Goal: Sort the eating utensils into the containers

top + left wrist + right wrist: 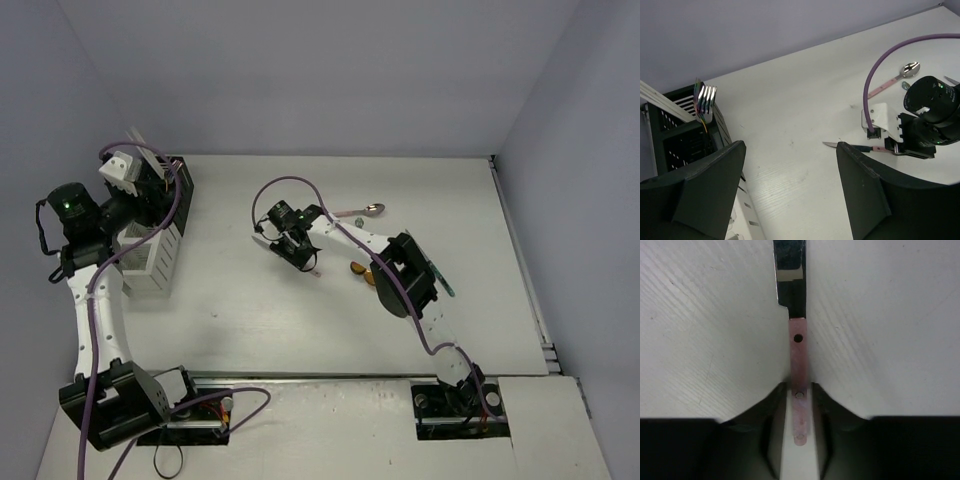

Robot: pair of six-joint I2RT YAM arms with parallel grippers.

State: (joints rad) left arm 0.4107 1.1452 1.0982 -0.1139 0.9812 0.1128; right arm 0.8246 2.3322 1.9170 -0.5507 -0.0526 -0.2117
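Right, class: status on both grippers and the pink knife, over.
Left gripper open by black caddy. Right gripper astride pink-handled knife, grip unconfirmed. Nothing blocking it.

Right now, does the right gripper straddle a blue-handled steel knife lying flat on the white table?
Not quite: the handle is pink, not blue. The right wrist view shows the right gripper straddling the pink-handled steel knife lying flat on the white table.

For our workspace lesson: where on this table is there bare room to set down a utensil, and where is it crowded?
Free: the strip between the white caddy and the right gripper; the far right corner beyond the pink-handled spoon. Crowded: around the gold spoons beside the right arm.
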